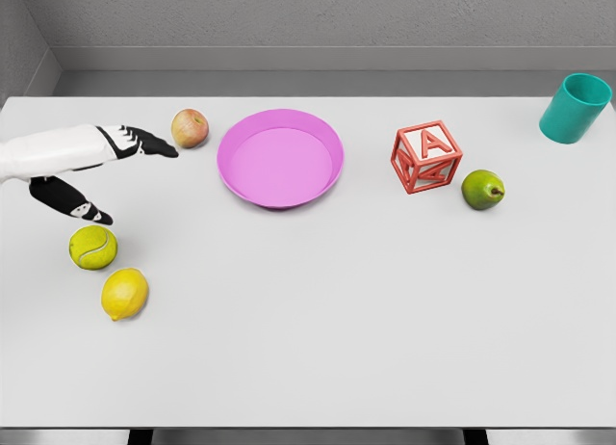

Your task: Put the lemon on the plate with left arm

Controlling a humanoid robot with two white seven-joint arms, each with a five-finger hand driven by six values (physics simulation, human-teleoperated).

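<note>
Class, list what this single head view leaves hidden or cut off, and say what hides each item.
1. Left hand: its arm is cut off by the picture's left edge.
2. Right arm: not in view at all.
3. Teal cup: it leans away, so its inside is unseen.
4. Letter block: its far faces are hidden by the block itself.
5. Lemon and plate: undersides hidden by themselves.

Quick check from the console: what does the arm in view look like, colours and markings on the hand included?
One arm shows, entering from the picture's left: the left arm, a smooth white rounded shell. Its left hand has a white back with small dark markings, and black fingers and thumb, the thumb carrying small white patches. No cables or sleeve are visible. The right arm is out of view.
</note>
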